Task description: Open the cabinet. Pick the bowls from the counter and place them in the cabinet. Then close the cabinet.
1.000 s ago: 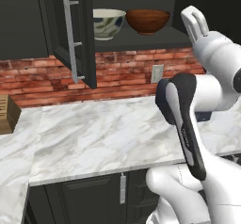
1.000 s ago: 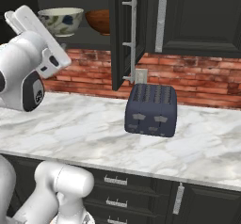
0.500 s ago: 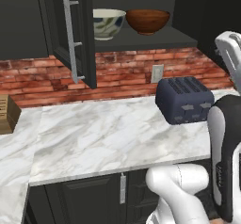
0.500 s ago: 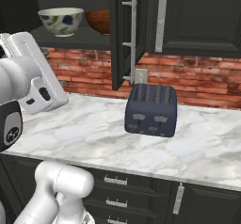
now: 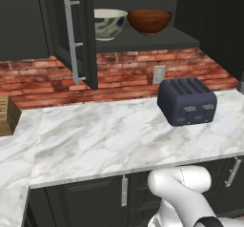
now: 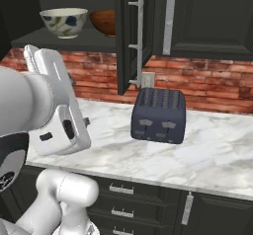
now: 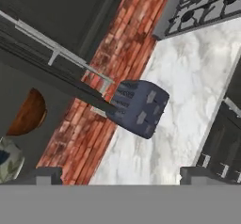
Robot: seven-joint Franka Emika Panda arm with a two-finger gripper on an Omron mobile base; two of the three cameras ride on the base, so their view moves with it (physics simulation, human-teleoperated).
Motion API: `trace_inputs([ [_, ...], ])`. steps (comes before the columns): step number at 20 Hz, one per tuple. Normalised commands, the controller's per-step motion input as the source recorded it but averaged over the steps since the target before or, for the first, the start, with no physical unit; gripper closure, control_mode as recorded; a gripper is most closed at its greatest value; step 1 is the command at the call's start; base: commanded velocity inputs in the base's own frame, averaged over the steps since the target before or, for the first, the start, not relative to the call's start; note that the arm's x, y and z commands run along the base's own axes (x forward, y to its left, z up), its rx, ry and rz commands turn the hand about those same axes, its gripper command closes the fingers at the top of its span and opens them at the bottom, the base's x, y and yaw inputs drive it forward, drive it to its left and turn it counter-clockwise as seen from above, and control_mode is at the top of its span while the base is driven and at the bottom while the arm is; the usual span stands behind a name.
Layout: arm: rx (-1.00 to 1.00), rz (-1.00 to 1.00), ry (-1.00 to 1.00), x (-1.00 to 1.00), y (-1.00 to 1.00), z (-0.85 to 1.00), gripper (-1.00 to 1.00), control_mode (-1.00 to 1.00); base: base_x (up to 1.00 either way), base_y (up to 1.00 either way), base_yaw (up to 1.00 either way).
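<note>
Inside the cabinet (image 5: 76, 40), both bowls (image 5: 108, 23) sit shelved, doors open. The pincer (image 7: 117, 175) (jaws spread, empty) could clip the toaster (image 5: 187, 101) on the tabletop (image 5: 105, 140) when swinging toward the door handle (image 6: 140, 41).

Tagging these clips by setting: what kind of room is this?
A home kitchen, rendered: a toaster on a marble counter, a stove beside it, and bowls in an open cabinet.
</note>
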Motion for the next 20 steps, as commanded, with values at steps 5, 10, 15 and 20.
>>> trace_inputs([
  [5,0.02,0.12,-0.35,0.0,-0.55,-0.24,-1.0,-1.0,0.0,0.0,0.0],
  [10,0.0,0.07,-0.59,0.0,-0.22,-0.54,-1.0,-1.0,0.0,0.0,0.0],
  [15,0.01,0.01,-0.35,0.33,-0.1,0.0,-1.0,-1.0,0.0,0.0,0.0],
  [20,0.07,0.04,-0.04,0.63,-0.13,0.13,-1.0,-1.0,0.0,0.0,0.0],
])
